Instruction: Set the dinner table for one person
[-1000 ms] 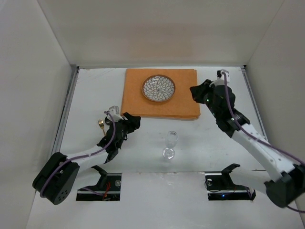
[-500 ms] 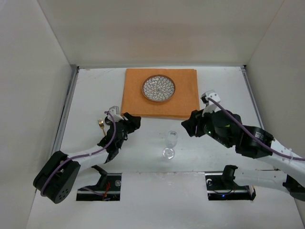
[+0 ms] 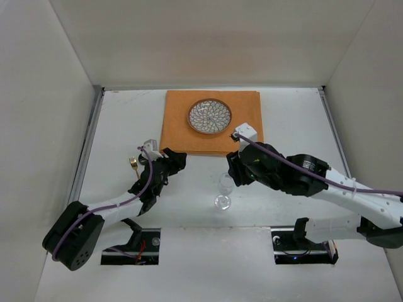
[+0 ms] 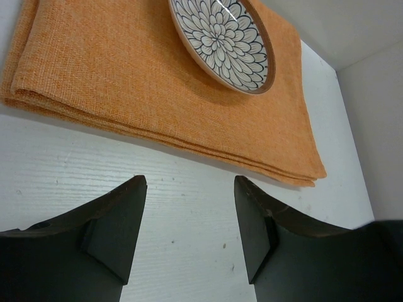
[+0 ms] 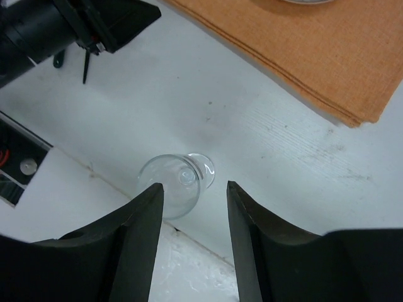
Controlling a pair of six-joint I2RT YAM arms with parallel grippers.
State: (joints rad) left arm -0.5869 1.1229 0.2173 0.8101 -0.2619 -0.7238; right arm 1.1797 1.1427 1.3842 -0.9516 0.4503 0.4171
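Observation:
A clear stemmed glass (image 3: 224, 189) stands upright on the white dinner table (image 3: 296, 126), near its front edge. My right gripper (image 3: 231, 172) hovers just behind and above it, open. In the right wrist view the glass (image 5: 175, 184) shows from above, beside the left fingertip of the right gripper (image 5: 194, 187), and is not held. An orange mat (image 3: 213, 126) at the back carries a flower-patterned plate (image 3: 210, 116). My left gripper (image 3: 174, 160) is open and empty just before the mat's front left corner. The left wrist view shows the left gripper (image 4: 189, 184) over bare table, with mat (image 4: 145, 82) and plate (image 4: 221, 38) beyond.
A gold fork (image 3: 133, 165) lies on the table to the left of the left arm. Thin metal rails (image 3: 88, 138) run along both side edges, and white walls close in the back and sides. The arm mounts (image 3: 132, 242) sit at the near edge.
The right arm has swung from the back right, beside the mat, forward and left to just above the glass, and its jaws have opened. The left arm has not moved.

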